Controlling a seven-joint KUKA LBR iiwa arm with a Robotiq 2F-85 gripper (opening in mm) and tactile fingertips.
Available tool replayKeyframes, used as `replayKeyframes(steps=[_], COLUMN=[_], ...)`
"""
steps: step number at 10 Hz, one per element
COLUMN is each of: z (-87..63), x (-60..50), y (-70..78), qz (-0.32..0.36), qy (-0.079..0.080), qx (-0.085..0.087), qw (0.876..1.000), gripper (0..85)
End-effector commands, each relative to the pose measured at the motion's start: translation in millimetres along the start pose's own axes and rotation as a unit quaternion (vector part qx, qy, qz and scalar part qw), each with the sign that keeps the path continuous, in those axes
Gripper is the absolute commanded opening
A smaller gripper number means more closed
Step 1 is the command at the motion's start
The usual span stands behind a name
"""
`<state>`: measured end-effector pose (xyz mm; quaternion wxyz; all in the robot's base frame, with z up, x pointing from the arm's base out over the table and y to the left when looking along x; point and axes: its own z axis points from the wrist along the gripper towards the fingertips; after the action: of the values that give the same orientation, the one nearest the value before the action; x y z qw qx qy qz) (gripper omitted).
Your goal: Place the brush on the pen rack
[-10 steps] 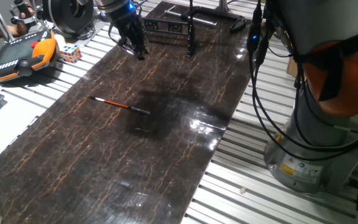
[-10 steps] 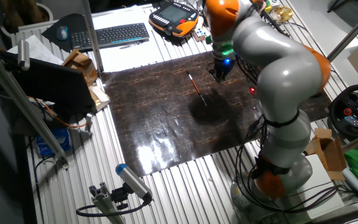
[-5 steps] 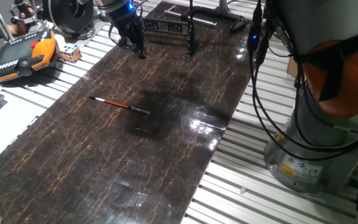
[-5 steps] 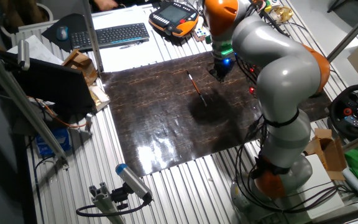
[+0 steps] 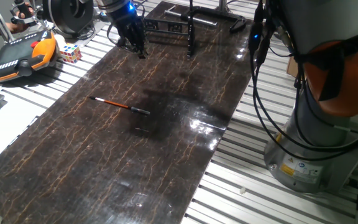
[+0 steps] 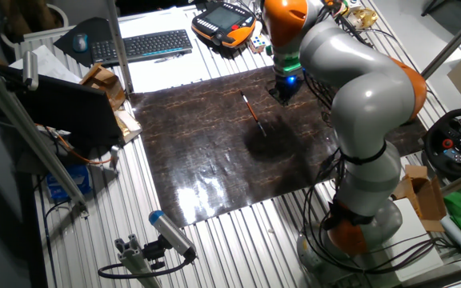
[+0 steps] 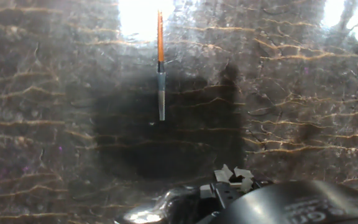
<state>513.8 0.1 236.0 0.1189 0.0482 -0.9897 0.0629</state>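
The brush [image 5: 120, 105] lies flat on the dark marbled mat, with an orange-red handle and a silvery section towards its right tip. It also shows in the other fixed view [image 6: 252, 108] and at the top of the hand view [image 7: 160, 62]. The pen rack [image 5: 191, 34], a low black frame of thin posts and bars, stands at the mat's far end. My gripper [image 5: 140, 52] hangs well above the mat at the far left, beside the rack and well away from the brush; it holds nothing. Its fingers are shut.
A round black spool [image 5: 67, 15], a Rubik's cube [image 5: 69, 53] and an orange-black teach pendant [image 5: 20, 59] sit off the mat's far left. The robot base [image 5: 328, 124] and hanging cables [image 5: 257, 74] stand to the right. A keyboard [image 6: 146, 44] lies to the left of the mat.
The gripper has not moved. The brush has not moved.
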Motion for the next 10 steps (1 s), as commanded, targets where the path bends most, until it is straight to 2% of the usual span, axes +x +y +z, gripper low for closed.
replayKeyframes(steps=[1, 2, 3, 4, 5, 7, 8, 9, 10], z=[0.1, 0.1, 0.1, 0.1, 0.1, 0.1, 0.1, 0.1, 0.1], x=[0.1, 0.1, 0.1, 0.1, 0.1, 0.1, 0.1, 0.1, 0.1], y=[0.0, 0.0, 0.0, 0.0, 0.0, 0.0, 0.0, 0.0, 0.0], qz=[-0.003, -0.003, 0.000, -0.002, -0.005, 0.016, 0.021, 0.021, 0.029], qy=[0.001, -0.004, -0.024, -0.017, 0.007, 0.024, 0.035, 0.049, 0.049], qx=[0.000, -0.005, -0.025, -0.028, -0.034, -0.036, -0.022, -0.020, -0.026], qw=[1.000, 1.000, 0.999, 0.999, 0.999, 0.999, 0.999, 0.998, 0.998], gripper=[1.0, 1.0, 1.0, 1.0, 1.0, 1.0, 1.0, 1.0, 1.0])
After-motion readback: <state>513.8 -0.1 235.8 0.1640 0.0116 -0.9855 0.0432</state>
